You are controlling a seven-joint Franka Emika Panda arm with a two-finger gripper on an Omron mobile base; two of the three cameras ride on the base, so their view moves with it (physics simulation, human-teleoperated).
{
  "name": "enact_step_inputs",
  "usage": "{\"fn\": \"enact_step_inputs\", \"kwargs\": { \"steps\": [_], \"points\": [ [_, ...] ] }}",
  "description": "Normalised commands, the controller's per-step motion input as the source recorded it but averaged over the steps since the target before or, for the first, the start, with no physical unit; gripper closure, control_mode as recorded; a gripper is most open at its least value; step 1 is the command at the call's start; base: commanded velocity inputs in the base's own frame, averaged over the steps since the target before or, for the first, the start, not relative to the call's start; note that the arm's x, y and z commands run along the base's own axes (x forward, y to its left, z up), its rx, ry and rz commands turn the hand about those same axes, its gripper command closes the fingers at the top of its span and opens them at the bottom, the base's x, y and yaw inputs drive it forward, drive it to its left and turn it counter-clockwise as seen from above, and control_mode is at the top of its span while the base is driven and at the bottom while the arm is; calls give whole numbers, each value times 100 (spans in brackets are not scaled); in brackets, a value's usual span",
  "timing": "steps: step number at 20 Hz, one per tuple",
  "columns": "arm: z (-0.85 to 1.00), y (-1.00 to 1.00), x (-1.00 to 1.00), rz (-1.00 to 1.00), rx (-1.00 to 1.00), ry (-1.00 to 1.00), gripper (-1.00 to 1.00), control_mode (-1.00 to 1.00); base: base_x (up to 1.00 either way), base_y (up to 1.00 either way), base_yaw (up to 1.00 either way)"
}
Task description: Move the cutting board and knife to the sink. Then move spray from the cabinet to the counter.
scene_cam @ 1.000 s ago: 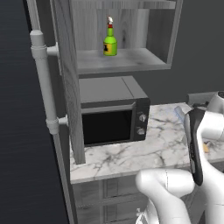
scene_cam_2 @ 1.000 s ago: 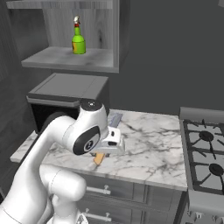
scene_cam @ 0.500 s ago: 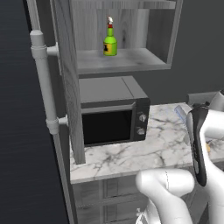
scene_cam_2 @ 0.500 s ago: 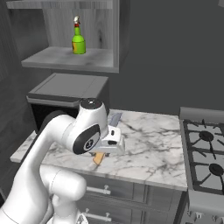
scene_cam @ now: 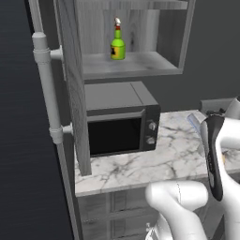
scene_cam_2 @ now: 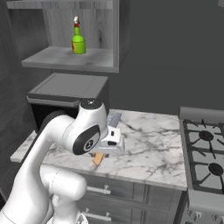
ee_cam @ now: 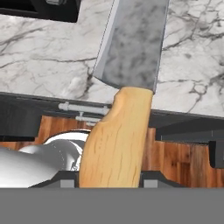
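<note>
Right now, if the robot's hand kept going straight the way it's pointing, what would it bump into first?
Probably the marble counter. The hand grips the knife by its wooden handle, blade leading out over the counter, so the knife's tip would likely touch first. How far off is unclear.

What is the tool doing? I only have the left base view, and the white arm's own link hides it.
Observer: In the hand view, the tool is shut on the pale wooden handle of a broad, grey-bladed knife.
Operator: Where does the blade lie?
Observer: The hand view shows it reaching out over the white, grey-veined marble counter, with the handle out past the counter's front edge.
Operator: What stands at the counter's far right?
Observer: The right base view shows a black-grated stove next to the marble.
</note>
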Motion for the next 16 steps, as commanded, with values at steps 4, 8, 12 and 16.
{"fn": "enact_step_inputs", "kwargs": {
  "steps": [4,8,12,16],
  "points": [
    [0,0,0,0,0,0,100,100,-48,-5,-14],
    [0,0,0,0,0,0,100,100,-54,-3,-16],
    [0,0,0,0,0,0,100,100,-48,0,-42],
    [0,0,0,0,0,0,100,100,-2,10,-92]
  ]
}}
